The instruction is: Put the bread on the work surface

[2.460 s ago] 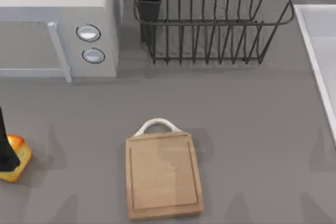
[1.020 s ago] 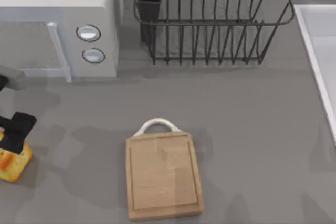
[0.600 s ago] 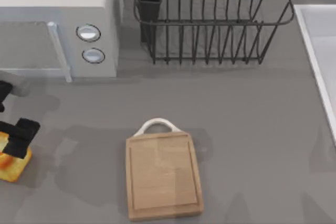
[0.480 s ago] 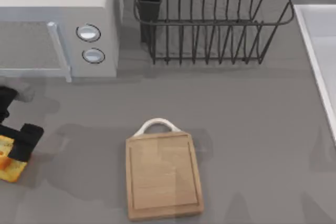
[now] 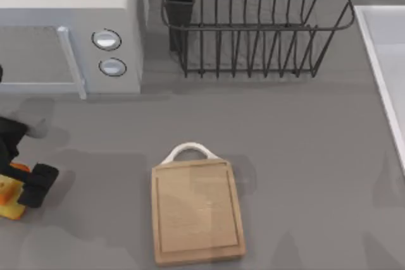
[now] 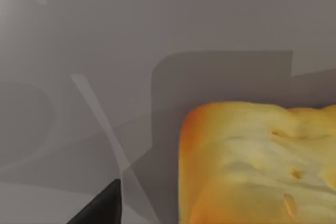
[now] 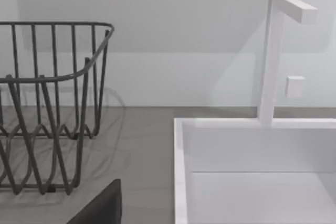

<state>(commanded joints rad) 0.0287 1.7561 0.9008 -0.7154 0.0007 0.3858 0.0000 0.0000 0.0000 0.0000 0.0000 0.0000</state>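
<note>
The bread (image 5: pixel 7 197) is a small golden chunk with toasted orange patches, lying on the grey counter at the table's far left edge. My left gripper (image 5: pixel 19 183) is low over it and open, one black finger (image 5: pixel 38 184) just to its right. In the left wrist view the bread (image 6: pixel 257 161) looms close, with a dark fingertip (image 6: pixel 100 211) standing apart from its side. The work surface (image 5: pixel 197 212) is a light-wood board with a white loop handle (image 5: pixel 188 151), front centre, with nothing on it. The right gripper's fingertip (image 7: pixel 100 209) shows near the sink, holding nothing.
A microwave (image 5: pixel 69 30) stands at the back left, behind the bread. A black wire dish rack (image 5: pixel 253 23) stands at the back centre. A white sink (image 5: pixel 386 61) with a faucet (image 7: pixel 273 56) runs along the right edge. Bare grey counter lies between the bread and the board.
My left gripper has swung in over the bread, shifting toward the front and a little right, and its finger now sits beside the chunk. Bread and board have stayed put.
</note>
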